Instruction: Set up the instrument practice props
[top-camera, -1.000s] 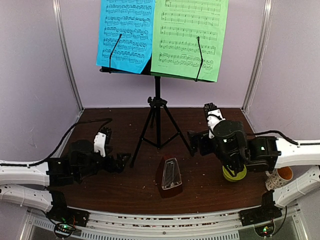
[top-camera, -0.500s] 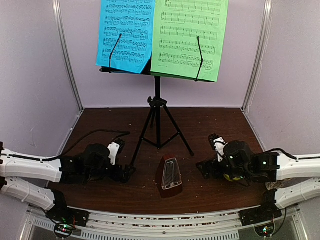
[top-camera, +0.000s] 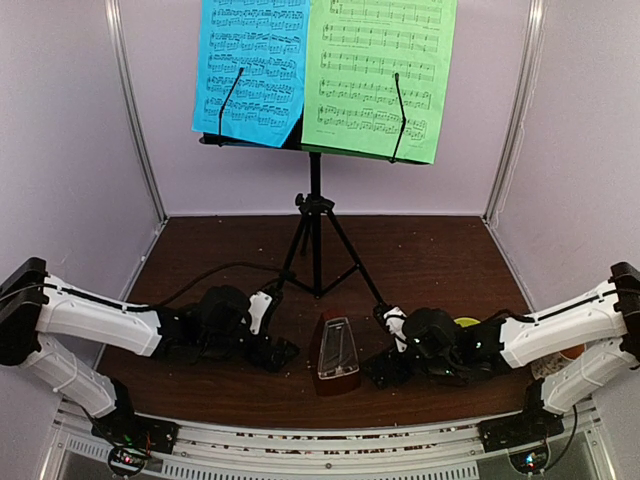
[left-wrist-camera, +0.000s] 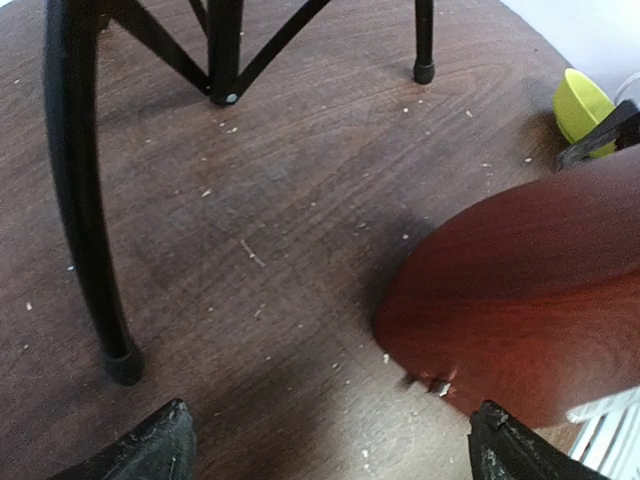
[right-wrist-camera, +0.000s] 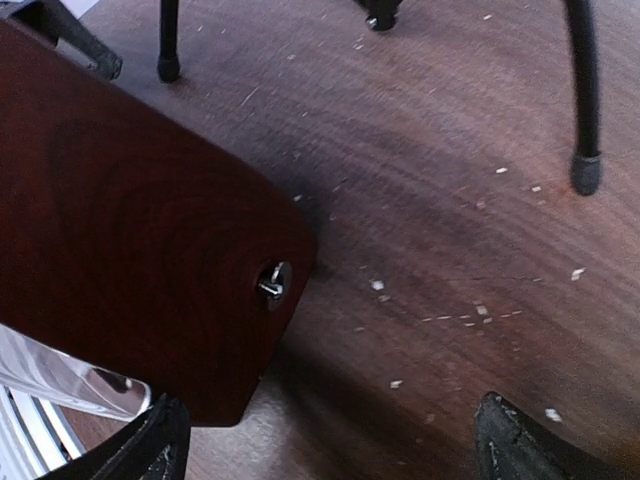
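The black tripod music stand (top-camera: 314, 215) stands at the back middle, with a blue sheet (top-camera: 250, 65) and a green sheet (top-camera: 380, 75) on its desk. The reddish-brown metronome (top-camera: 338, 352) with a clear cover stands upright at the front middle. My left gripper (top-camera: 278, 352) is low on the table just left of it, open and empty. My right gripper (top-camera: 382, 368) is low just right of it, open and empty. The metronome's side fills the right of the left wrist view (left-wrist-camera: 520, 300) and the left of the right wrist view (right-wrist-camera: 130, 250), where its winding key (right-wrist-camera: 272, 283) shows.
The wooden table (top-camera: 430, 250) is speckled with pale crumbs. A yellow-green bowl (top-camera: 466, 324) sits behind my right arm; it also shows in the left wrist view (left-wrist-camera: 582, 105). A mug (top-camera: 572, 352) is at the far right. Tripod legs (left-wrist-camera: 85, 200) stand close to my left gripper.
Both arms have stretched forward and dropped low, moving inward until the grippers flank the metronome. The right arm still hides most of the bowl. The metronome has shifted and turned slightly.
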